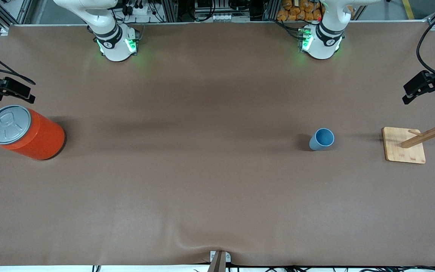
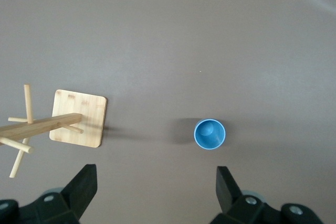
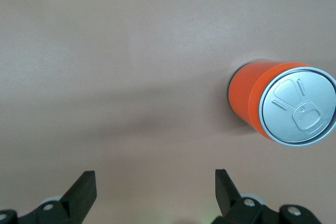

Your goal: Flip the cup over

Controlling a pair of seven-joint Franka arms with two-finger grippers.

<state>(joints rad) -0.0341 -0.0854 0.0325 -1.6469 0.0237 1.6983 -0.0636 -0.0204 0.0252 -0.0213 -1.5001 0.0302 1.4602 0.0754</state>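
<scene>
Blue cup stands on the table, mouth up, near the wooden rack. Whether it was flipped or awaits flipping, I cannot tell. Left gripper above it and right gripper near the orange can are both wide apart, holding nothing.

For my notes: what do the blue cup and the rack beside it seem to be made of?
Blue cup: probably matte plastic, with even colour and no glare. Rack: pale wood, perhaps bamboo, unpainted, with grain lines visible on its base.
</scene>
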